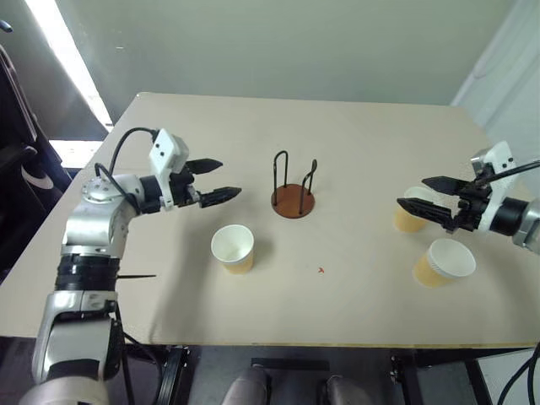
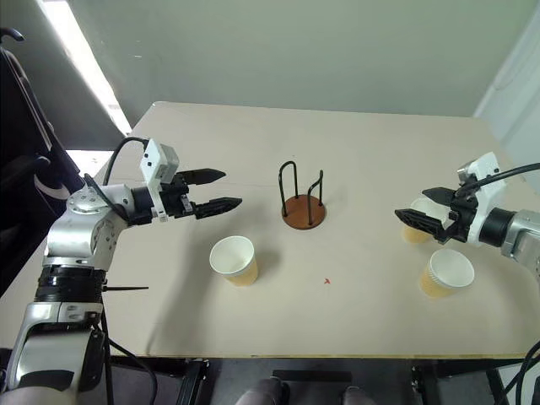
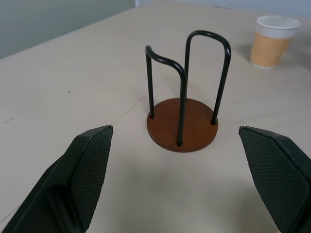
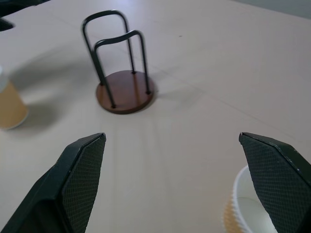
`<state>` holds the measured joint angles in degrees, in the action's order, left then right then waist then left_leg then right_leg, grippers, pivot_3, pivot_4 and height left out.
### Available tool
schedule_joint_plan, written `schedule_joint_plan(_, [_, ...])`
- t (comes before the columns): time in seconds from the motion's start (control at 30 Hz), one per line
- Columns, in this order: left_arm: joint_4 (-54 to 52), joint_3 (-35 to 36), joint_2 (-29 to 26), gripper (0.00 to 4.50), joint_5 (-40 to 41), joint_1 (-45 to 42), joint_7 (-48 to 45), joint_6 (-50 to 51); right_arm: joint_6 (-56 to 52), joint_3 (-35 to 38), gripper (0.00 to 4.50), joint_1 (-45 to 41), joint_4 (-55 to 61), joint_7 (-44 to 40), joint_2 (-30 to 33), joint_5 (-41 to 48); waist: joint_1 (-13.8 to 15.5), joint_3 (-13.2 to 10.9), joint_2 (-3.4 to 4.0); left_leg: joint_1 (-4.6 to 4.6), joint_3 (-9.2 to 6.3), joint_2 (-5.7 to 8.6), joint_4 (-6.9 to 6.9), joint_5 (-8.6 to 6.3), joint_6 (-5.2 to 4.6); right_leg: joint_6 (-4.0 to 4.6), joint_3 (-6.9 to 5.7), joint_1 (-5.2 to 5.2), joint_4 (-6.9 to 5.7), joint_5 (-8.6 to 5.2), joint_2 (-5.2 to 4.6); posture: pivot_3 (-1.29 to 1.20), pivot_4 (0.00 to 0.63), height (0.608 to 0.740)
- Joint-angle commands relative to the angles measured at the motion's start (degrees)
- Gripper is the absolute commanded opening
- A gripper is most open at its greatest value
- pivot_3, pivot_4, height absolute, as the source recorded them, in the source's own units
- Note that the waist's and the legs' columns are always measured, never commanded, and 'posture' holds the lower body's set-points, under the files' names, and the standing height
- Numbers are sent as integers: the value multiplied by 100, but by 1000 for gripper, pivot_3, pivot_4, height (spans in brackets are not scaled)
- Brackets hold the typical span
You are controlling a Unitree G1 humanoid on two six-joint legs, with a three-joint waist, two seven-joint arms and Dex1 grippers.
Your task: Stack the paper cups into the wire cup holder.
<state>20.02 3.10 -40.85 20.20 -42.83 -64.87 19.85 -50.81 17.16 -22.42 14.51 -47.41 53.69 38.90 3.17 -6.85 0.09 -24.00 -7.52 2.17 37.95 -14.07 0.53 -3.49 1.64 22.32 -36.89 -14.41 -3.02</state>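
The wire cup holder [image 1: 293, 199] is seen upright near the middle of the beige table [image 1: 354, 143], with its black wire loops rising from the reddish-brown disc base. No cup is seated in it.

Three paper cups are all found upright on the table, apart from the holder:
- one cup [image 1: 233, 248] is placed toward the near edge, left of the holder;
- a second cup [image 1: 411, 213] is located on the right side, partly hidden behind the right gripper's fingers;
- a third cup [image 1: 444, 262] is set just beside the second, closer to the near edge.

The left gripper [image 1: 211, 180] is held above the table, left of the holder, pointed toward it. Its jaws are spread wide, and nothing is held between them. In the left wrist view the holder is framed between the two fingers.

The right gripper [image 1: 432, 197] is held at the right side, over the second cup. Its jaws are also spread wide, with nothing gripped. It is not in contact with that cup.

A small red mark [image 1: 321, 270] is noted on the table near the front edge.
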Motion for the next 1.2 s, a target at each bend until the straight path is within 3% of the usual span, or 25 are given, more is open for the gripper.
schedule_joint_plan(0.03, [50, -21, -81, 4439, -86, -191, -155, -205, -110, 237, 4500, 20, 286, -131, 122, 266, 0, 0, 0, 0, 0, 0, 0, 0, 0, 0, 0, 0, 0, 0, 0, 0, 150, 740])
schedule_joint_plan(0.43, [507, -149, 34, 4439, -300, -473, -361, -466, -17, -98, 4500, -184, 477, 93, -65, 171, 3, 0, -1, -3, 0, -1, 1, 0, -1, -2, 1, 5, 2, -1, 0, 0, 150, 740])
schedule_joint_plan(1.2, [1956, -766, 1240, 4439, -1070, -1416, -150, -1234, -95, -70, 4500, -249, 693, 266, -65, 223, 22, -1, -1, -8, 3, -1, 3, 2, -4, -12, 3, 5, 3, 2, -1, 0, 150, 740])
